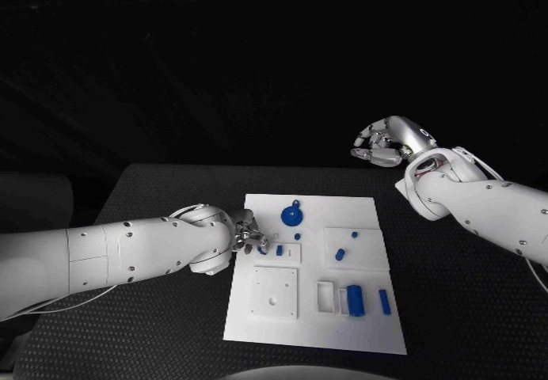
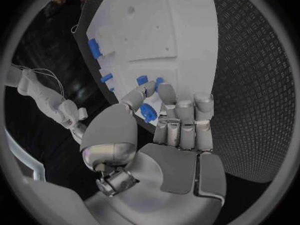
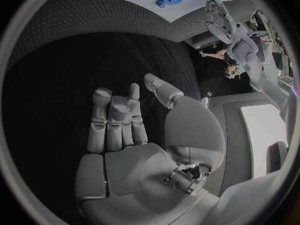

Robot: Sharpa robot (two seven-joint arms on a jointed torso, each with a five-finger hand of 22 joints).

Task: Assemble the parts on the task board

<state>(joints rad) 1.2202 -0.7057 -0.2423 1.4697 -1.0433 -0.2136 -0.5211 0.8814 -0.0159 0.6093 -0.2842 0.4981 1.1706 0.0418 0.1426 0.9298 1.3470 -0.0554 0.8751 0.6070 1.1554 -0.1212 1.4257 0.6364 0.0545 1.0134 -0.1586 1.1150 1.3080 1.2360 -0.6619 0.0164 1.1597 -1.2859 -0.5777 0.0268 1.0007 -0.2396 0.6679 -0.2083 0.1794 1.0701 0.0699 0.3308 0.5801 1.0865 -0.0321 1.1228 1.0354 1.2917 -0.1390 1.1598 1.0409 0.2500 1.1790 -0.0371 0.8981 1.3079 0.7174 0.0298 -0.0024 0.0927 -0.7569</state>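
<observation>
The left hand (image 1: 249,237) pinched a small blue part (image 2: 148,112) over the white board (image 1: 366,324), seemingly mid-placement. Next, it needed lowering into a slot. The right hand (image 1: 386,141) hovered apart, fingers (image 3: 115,125) loosely curled around nothing.

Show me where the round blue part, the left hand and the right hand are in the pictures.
round blue part (image 1: 292,213): head view, middle of its disc.
left hand (image 1: 248,237): head view, middle of the hand, at the task board's edge.
right hand (image 1: 384,144): head view, middle of the raised hand.

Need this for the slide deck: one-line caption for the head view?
Left hand works at a small blue part on the white task board, while the right hand hangs empty beyond the table.
</observation>
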